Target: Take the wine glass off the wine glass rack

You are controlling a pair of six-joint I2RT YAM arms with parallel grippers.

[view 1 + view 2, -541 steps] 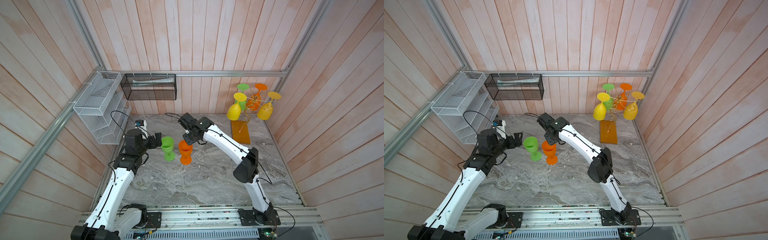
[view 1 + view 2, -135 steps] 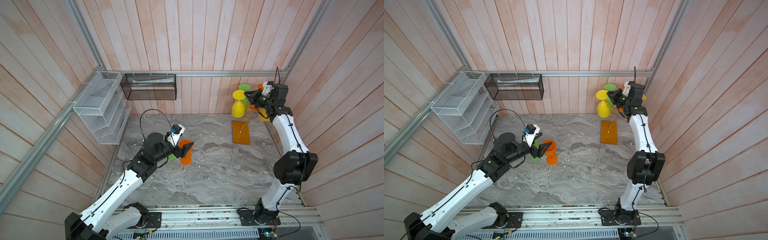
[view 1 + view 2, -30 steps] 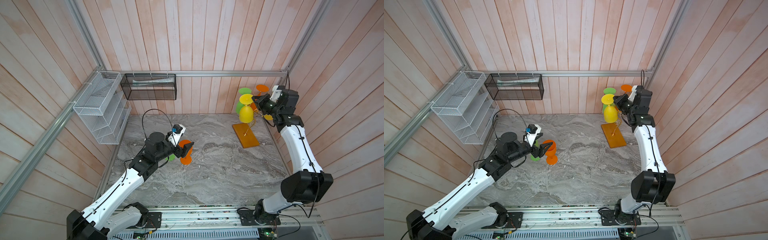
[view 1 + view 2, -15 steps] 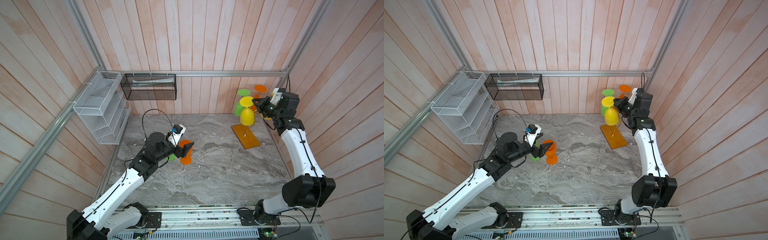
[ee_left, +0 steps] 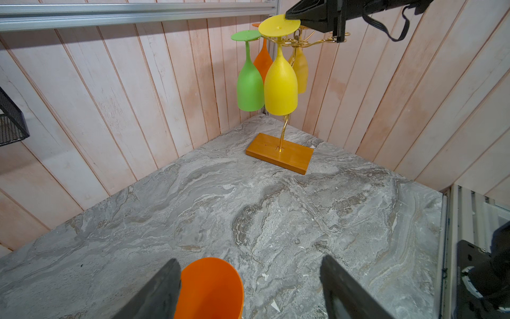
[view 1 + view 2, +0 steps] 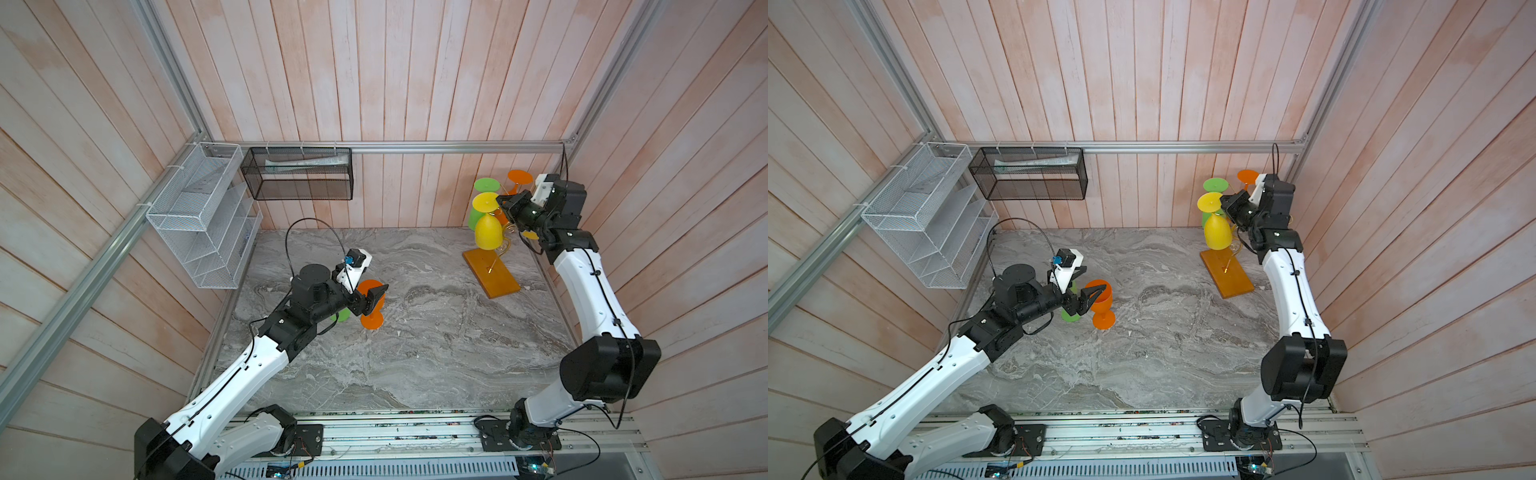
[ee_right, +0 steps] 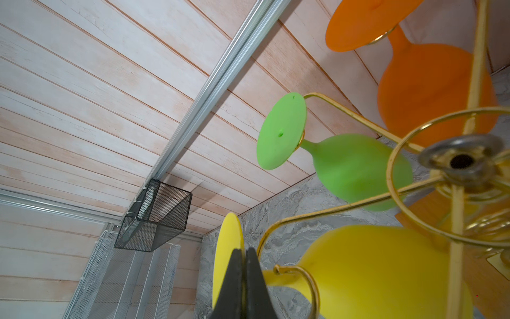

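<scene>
The wine glass rack (image 6: 492,272) stands at the back right, a gold wire stand on an orange-brown base (image 5: 280,153). A yellow wine glass (image 6: 488,232) hangs upside down from one curled arm, its stem still inside the curl. My right gripper (image 7: 242,254) is shut on the rim of that glass's yellow foot (image 7: 226,248); both top views show it (image 6: 1225,203) there. My left gripper (image 5: 249,261) is open on the table's left side. An upright orange glass (image 5: 209,287) stands on the table below its fingers.
A green glass (image 7: 350,168), an orange glass (image 7: 430,82) and another yellow glass (image 5: 301,69) also hang on the rack. A green glass (image 6: 1069,315) stands below the left gripper. A black mesh basket (image 6: 297,174) and a white mesh rack (image 6: 199,216) are mounted on the walls at the back left.
My right gripper has moved from the middle of the table up to the rack and shut on the yellow glass's foot. The left arm has moved to the right.
</scene>
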